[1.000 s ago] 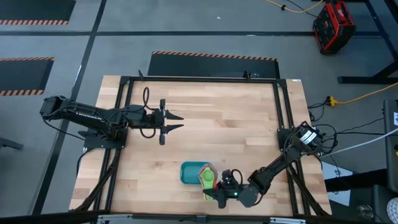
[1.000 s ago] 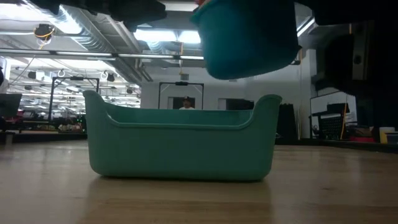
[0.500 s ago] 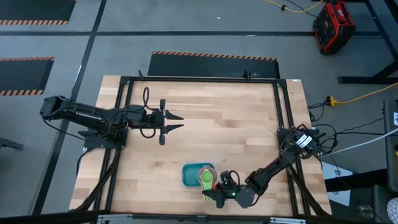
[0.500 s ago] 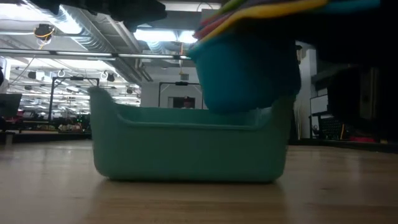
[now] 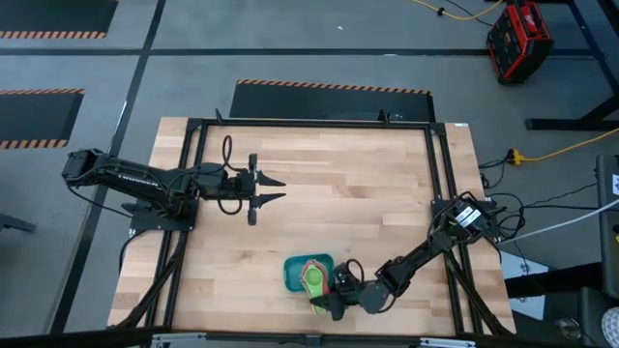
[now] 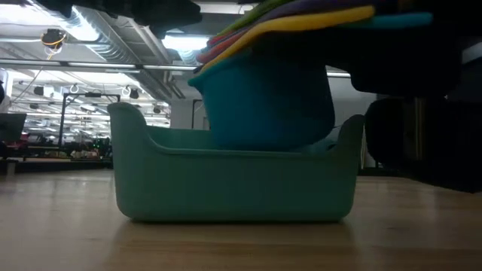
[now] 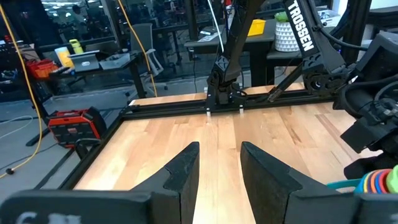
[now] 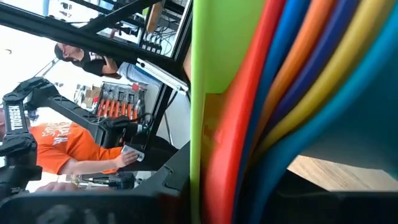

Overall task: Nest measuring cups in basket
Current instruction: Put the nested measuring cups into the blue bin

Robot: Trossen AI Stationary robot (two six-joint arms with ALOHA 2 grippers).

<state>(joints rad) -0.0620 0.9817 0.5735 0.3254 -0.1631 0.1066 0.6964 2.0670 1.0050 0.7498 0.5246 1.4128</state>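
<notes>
Measuring cups [image 6: 263,90] are stacked into one nest, handles fanned out in a coloured bundle, held by the right gripper [image 5: 340,290] at the near edge of the table [image 5: 329,184]. Low view: the outermost blue cup's bowl hangs inside the basket [image 6: 233,188], its bottom below the rim, but whether it touches the basket floor cannot be told. High view: the green inner cup [image 5: 315,280] shows on top, over the teal basket [image 5: 293,271], with the right gripper just beside it on the right. Right wrist view is filled with stacked handle edges [image 8: 261,106], green, red, blue, orange, yellow, light blue, so the fingers are clamped on the handle bundle, and a dark finger shows beside the green handle.

Left gripper [image 5: 274,189] hovers over the table's left-centre, well apart from the basket, fingers [image 7: 186,168] parted with nothing between them; that arm waits.

Progress, judged: nesting looks done and the stack is over and partly down into the basket. Left to do: lower until seated, let go of the handles, pull the right arm clear. No loose cups visible on the table.
</notes>
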